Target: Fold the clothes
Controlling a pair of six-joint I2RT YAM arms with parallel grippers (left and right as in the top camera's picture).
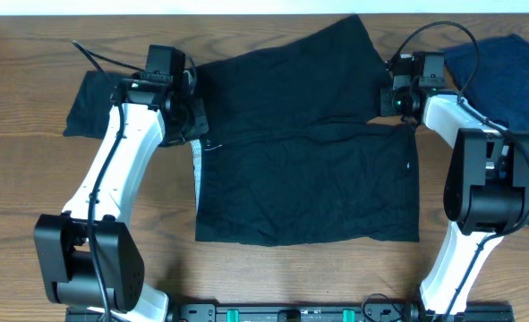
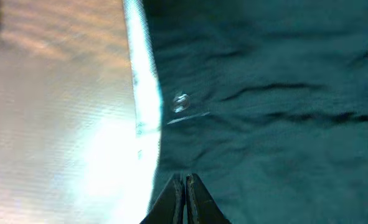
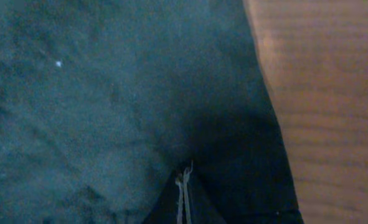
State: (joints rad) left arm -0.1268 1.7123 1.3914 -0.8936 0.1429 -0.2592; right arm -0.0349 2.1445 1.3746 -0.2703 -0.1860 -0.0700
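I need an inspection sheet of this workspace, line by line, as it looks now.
Surface: wooden table, no stains seen.
Job's things: black garment spread in the middle, pale strip along its left edge; small black cloth far left; navy garment far right.
Clutter: nothing seen.
Grippers: left gripper and right gripper both shut, at the black garment's left and right edges.
Cables: a black cable arcs by each wrist.
Surroundings: black rail at the near edge.

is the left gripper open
No, in the left wrist view the left gripper has its fingers pressed together at the edge of the black garment.
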